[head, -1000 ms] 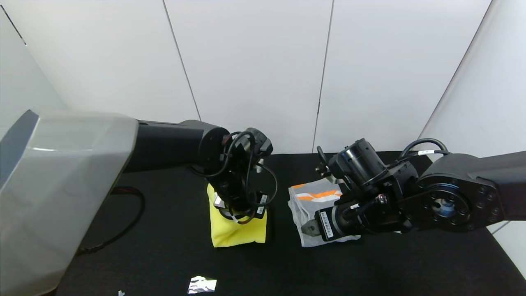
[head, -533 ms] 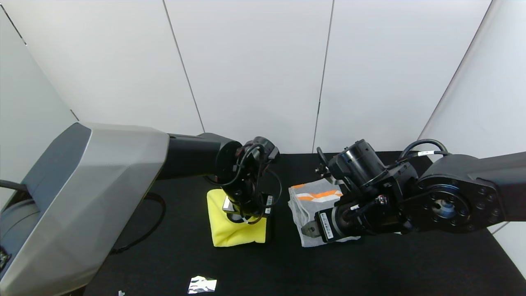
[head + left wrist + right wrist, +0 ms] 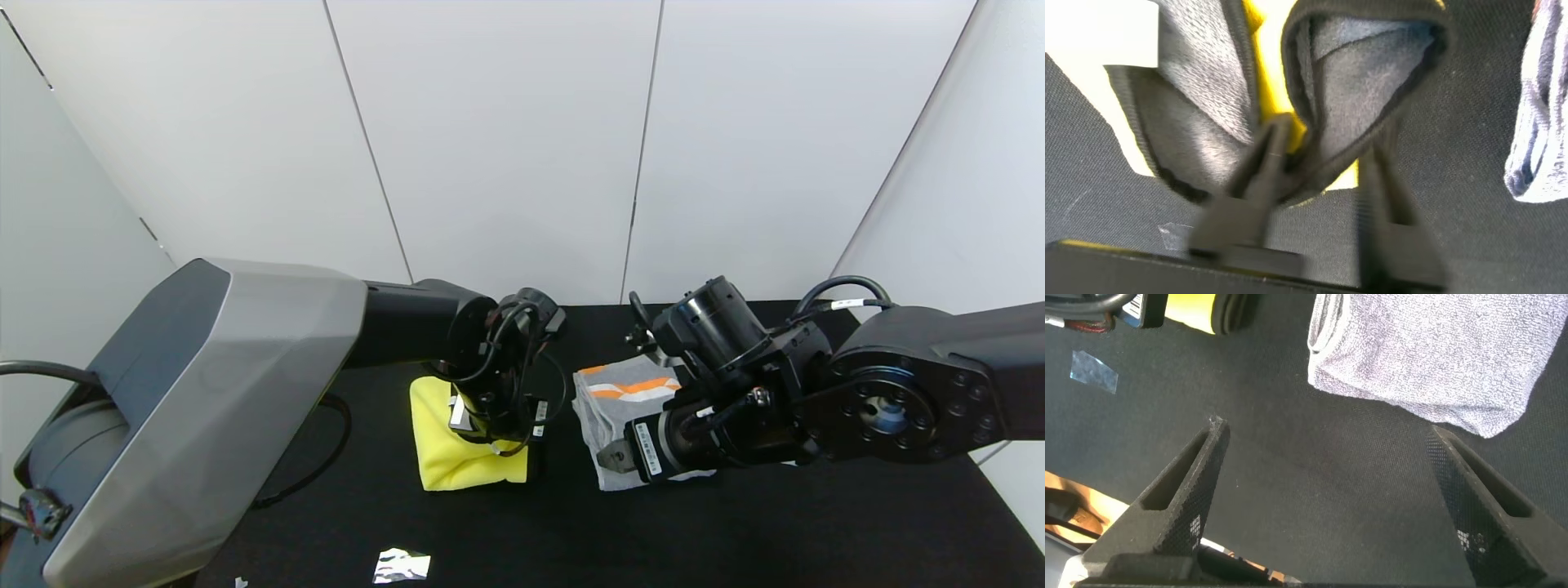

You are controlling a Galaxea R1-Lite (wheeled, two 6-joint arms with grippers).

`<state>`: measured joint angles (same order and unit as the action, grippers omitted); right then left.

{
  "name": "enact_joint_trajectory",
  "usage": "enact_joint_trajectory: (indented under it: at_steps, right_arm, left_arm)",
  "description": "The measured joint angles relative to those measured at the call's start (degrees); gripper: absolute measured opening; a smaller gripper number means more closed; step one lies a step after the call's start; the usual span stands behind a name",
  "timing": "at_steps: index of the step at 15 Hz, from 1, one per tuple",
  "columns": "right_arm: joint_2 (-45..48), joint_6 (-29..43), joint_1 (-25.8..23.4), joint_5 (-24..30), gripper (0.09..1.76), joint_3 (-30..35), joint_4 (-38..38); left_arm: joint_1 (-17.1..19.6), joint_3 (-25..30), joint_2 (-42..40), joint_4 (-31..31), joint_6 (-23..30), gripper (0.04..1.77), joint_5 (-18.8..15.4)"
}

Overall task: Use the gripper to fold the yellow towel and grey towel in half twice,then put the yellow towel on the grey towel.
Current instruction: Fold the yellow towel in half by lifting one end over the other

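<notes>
Now, yellow towel [image 3: 457,457]: directly under left end effector [image 3: 490,437], left of grey towel [image 3: 608,408].
Left end effector: part-open, cloth fold between.
Right end effector [image 3: 1327,498]: wide open, empty.

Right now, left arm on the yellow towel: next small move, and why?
Probably regrip the yellow towel. Both towels lie folded, apart. The left gripper straddles a fold, fingers parted; the right gripper hangs open.
</notes>
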<state>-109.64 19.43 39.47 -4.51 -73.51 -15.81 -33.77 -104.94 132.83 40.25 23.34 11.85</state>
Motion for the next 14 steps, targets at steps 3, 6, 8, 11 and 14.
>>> enact_joint_trajectory:
  at_steps: [3,6,8,11,14]
  right_arm:
    - [0.1,0.0,0.3,0.0,1.71,0.0,0.0]
    - [0.1,0.0,0.5,0.0,1.71,0.1,0.0]
    - [0.0,0.0,0.6,-0.2,1.71,0.2,0.0]
    - [0.0,0.0,0.8,-0.3,1.71,0.3,0.0]
    - [0.0,0.0,0.8,-0.3,1.71,0.3,0.0]
  left_arm:
    - [-0.1,0.0,-0.6,0.3,-0.5,1.07,-0.2]
    - [-0.1,-1.3,-2.0,0.7,-0.5,1.27,-0.3]
    - [-0.1,-2.6,-3.2,2.3,-0.5,1.38,-0.5]
    - [-0.2,-6.0,-4.4,7.7,-0.1,1.48,-0.9]
    - [0.0,-8.0,-5.3,9.7,0.1,1.55,-1.3]
